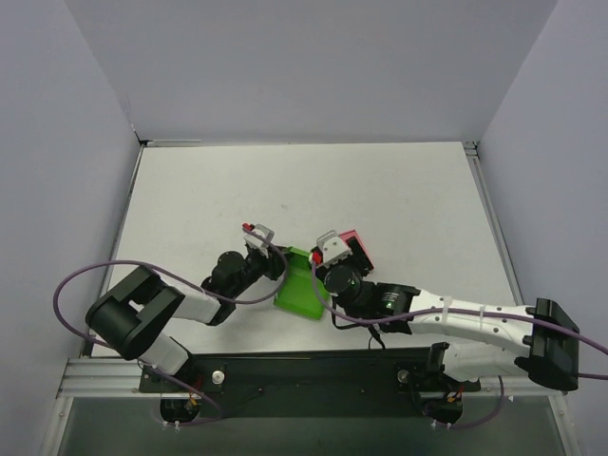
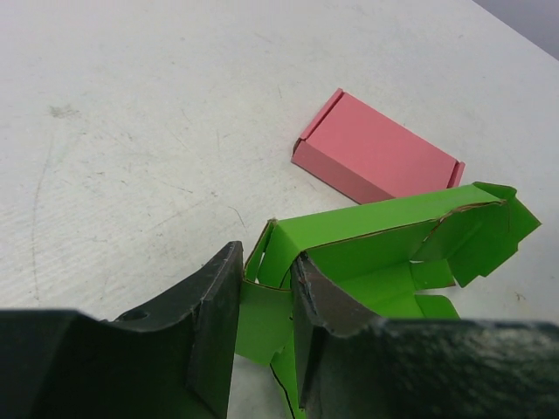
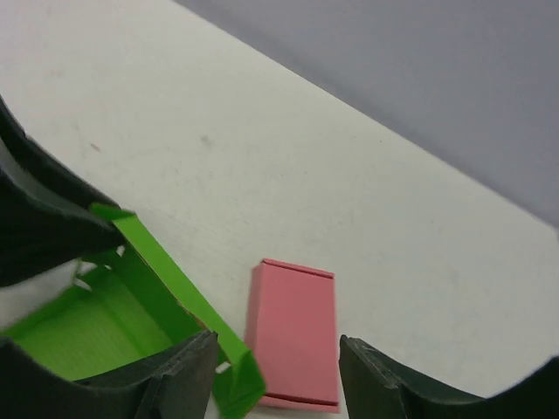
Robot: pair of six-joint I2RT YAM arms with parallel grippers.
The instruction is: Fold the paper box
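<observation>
Sitting between both tools on the bench (image 1: pixel 399 190): box (image 1: pixel 299 290), top open, long axis roughly near-to-far. Left tool (image 2: pixel 265 262) straddles its end wall, half closed; can't tell if clamped. Right tool (image 3: pixel 278 347) spread apart, empty, box just to its left.
</observation>
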